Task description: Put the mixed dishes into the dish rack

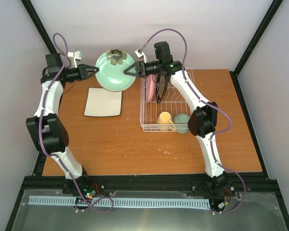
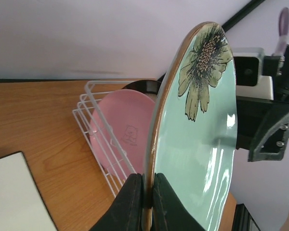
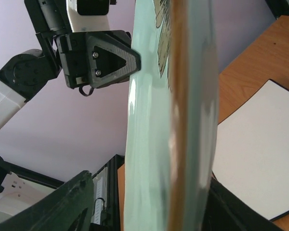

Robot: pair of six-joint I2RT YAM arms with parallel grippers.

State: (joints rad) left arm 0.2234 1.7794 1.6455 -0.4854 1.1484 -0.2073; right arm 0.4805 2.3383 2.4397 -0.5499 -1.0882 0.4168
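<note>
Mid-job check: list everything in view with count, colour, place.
mint-green plate: 1, mint with dark flower, held aloft
square plate: 1, off-white, flat on table
dish rack: 1, white wire, on table
pink plate: 1, pink, upright in rack
black-rimmed plate: 1, black, upright beside pink plate
mug: 1, yellow, rack's near end
bowl: 1, pale green, beside mug
left gripper: 1, black, shut on plate rim
right gripper: 1, black, open around opposite rim
</note>
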